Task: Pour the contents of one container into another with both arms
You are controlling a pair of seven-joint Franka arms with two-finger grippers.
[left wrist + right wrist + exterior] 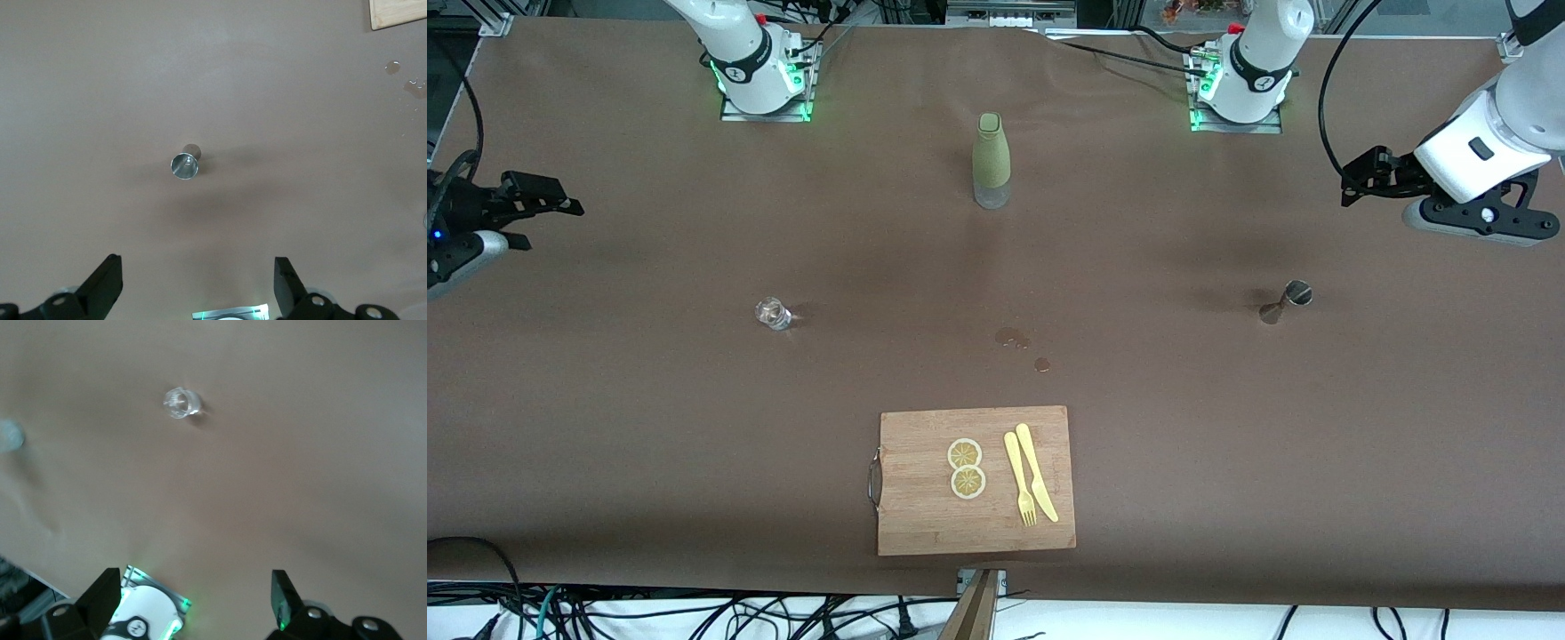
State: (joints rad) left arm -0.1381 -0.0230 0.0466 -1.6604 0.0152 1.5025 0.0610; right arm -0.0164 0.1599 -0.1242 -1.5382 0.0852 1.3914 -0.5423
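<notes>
A small clear glass [773,313] [181,403] stands on the brown table toward the right arm's end. A metal jigger [1286,300] [185,165] stands toward the left arm's end. A tall green bottle [991,160] stands upright between the two arm bases. My left gripper [1358,182] [199,280] hangs open in the air off the jigger's side, nothing between its fingers. My right gripper [560,203] [197,597] hangs open at the table's other end, well apart from the glass.
A wooden cutting board [925,516] lies near the front edge with two lemon slices [966,468], a yellow fork [1020,484] and a yellow knife [1037,476]. Wet spots [1014,338] mark the table between the board and the bottle. The arm bases [765,80] stand along the back edge.
</notes>
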